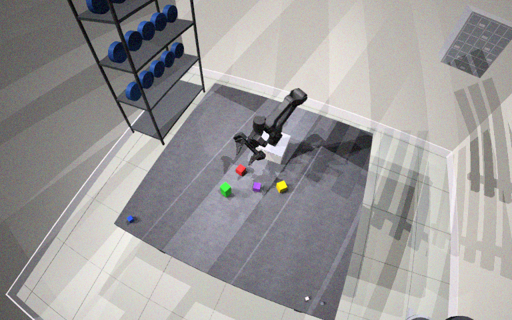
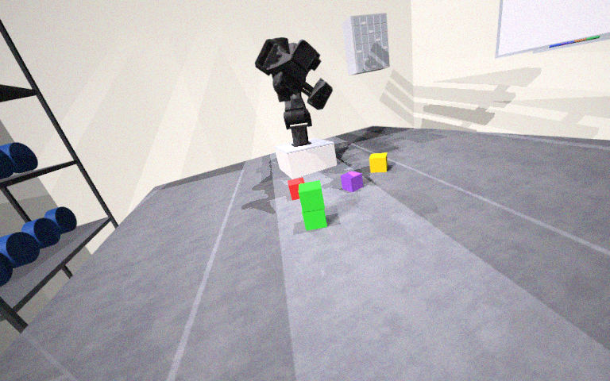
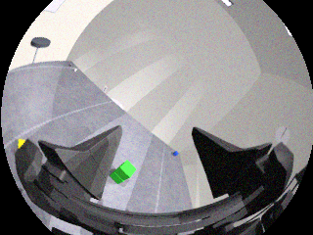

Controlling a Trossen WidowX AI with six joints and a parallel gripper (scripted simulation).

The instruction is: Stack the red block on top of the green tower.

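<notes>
Gripper (image 1: 246, 150) spread wide and empty, raised near the white base (image 1: 277, 151); red block (image 1: 240, 169) rests on the mat just beyond it, close beside the two-block green tower (image 2: 312, 205). Risk: a wide finger could clip the tower during the grasp or placement, toppling it. Only container: the shelf rack (image 1: 151, 71), holding blue cylinders (image 1: 133, 40).

Partly hidden in the exterior view behind the green tower (image 2: 313, 205): red block (image 2: 294, 187). Cut off at left: shelf rack (image 2: 53, 134).
</notes>
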